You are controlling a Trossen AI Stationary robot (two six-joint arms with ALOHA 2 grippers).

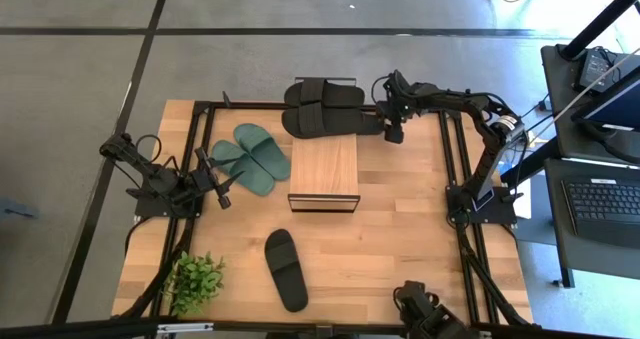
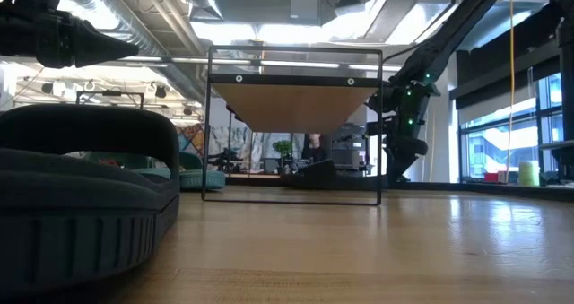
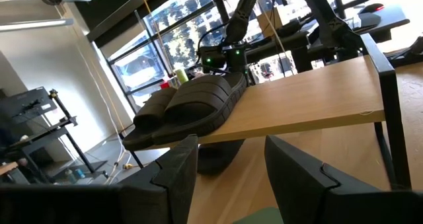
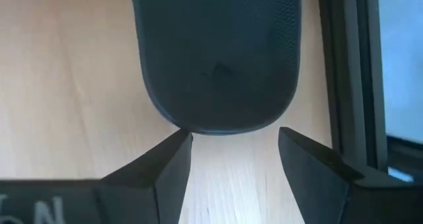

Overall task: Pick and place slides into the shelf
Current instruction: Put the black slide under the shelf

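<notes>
1. Right claw (image 4: 228, 154) fingers apart, empty, just beside the black rubber slides (image 1: 325, 107) lying at the far end of the light wooden plank shelf (image 1: 324, 169); a push could tip them off.
2. Left claw (image 1: 222, 182) fingers apart, empty, near the dark green rubber slides (image 1: 252, 157) on the worktop (image 1: 400, 239).

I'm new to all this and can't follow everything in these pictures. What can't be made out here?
- High view: how many black slides are piled at the shelf's far end; they overlap.
- High view: anything under the shelf; its top hides it.
- Low view: the left part of the table; a near slide blocks it.
- Right wrist view: only one slide's end shows, cut off by the edge, beyond the open right fingers.
</notes>
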